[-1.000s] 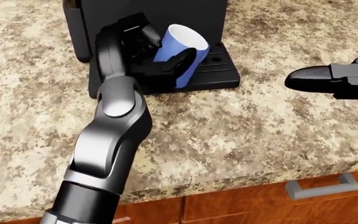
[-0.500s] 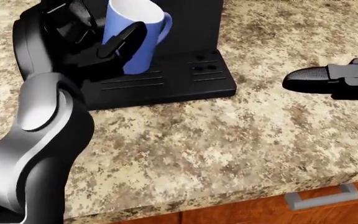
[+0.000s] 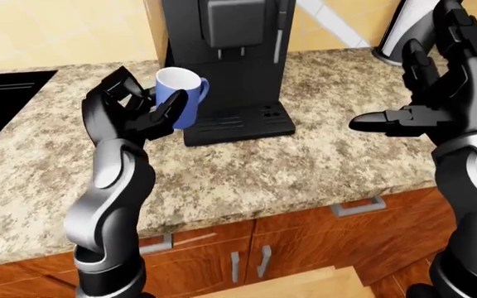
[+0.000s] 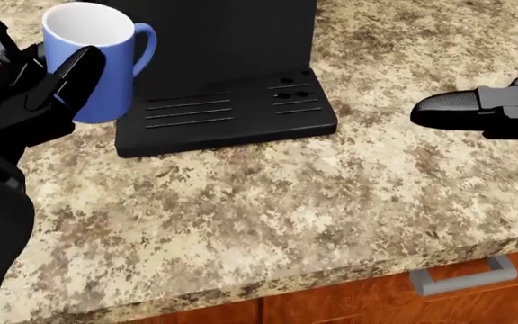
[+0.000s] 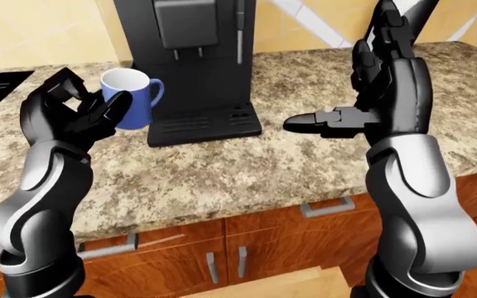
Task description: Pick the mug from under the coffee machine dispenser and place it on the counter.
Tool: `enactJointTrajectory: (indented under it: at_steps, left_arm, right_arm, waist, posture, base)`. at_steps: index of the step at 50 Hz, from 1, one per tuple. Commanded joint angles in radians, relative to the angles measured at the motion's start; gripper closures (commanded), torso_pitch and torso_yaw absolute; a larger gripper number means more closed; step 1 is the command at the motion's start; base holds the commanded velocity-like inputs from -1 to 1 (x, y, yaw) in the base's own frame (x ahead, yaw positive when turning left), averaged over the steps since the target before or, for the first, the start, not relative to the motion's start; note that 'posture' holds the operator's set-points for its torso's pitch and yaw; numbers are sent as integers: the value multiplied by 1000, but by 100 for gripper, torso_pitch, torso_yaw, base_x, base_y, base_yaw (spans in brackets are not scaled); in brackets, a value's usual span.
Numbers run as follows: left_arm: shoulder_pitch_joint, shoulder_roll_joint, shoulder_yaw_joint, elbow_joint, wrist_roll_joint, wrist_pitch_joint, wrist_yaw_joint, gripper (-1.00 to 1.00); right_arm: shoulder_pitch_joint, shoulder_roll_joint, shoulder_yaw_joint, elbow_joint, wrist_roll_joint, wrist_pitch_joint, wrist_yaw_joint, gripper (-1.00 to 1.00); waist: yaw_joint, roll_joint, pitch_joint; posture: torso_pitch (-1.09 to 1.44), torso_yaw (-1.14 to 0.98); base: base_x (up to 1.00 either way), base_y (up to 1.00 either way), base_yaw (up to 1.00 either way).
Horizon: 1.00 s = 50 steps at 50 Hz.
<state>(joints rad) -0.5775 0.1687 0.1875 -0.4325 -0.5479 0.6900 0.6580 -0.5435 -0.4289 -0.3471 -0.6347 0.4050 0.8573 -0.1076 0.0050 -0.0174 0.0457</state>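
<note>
Your left hand has its fingers wrapped around the blue ceramic mug, upright above the speckled granite bench. It sits left of the black coffee machine. Your right hand hangs with its fingers spread, holding nothing.

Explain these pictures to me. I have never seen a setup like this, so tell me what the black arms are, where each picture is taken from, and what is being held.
This is a simulated humanoid robot in a kitchen; all three pictures come from cameras on its head, looking out over its own arms. The two eye views look wider, the head view looks steeply down.

The black and grey limbs are its arms. Its left hand has three fingers closed round a blue mug, upright, held in the air to the left of the black coffee machine. The machine's drip tray is bare.

The right hand is open, holds nothing, and hovers over the speckled stone counter.

Below are wooden cabinets. At the left edge of the left-eye view lies a flat black panel, perhaps a stove.
</note>
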Motion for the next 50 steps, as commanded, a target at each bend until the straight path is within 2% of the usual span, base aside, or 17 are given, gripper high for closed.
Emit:
enactJointTrajectory:
  at_steps: [1, 8, 22, 50]
  left_arm:
    - [-20, 21, 14, -34, -8, -51, -23, 100]
    - [16, 38, 26, 42, 22, -146, -72, 100]
    - [80, 27, 33, 218, 80, -358, -168, 100]
    - [132, 78, 95, 220, 59, -414, -167, 100]
  right_arm:
    - [-24, -13, -12, -22, -4, -27, -1, -100]
    - [-20, -10, -10, -25, -9, -28, 3, -100]
    - [-23, -8, -10, -26, -12, -25, 6, -100]
    - [-31, -18, -11, -32, -6, -13, 6, -100]
  waist:
    - [0, 0, -25]
    - [2, 3, -25]
    - [3, 2, -31]
    - [-1, 9, -32]
  posture:
    - [0, 0]
    - [0, 0]
    - [0, 0]
    - [0, 0]
  base:
    - [0, 0, 0]
    - [0, 0, 0]
    - [0, 0, 0]
    - [0, 0, 0]
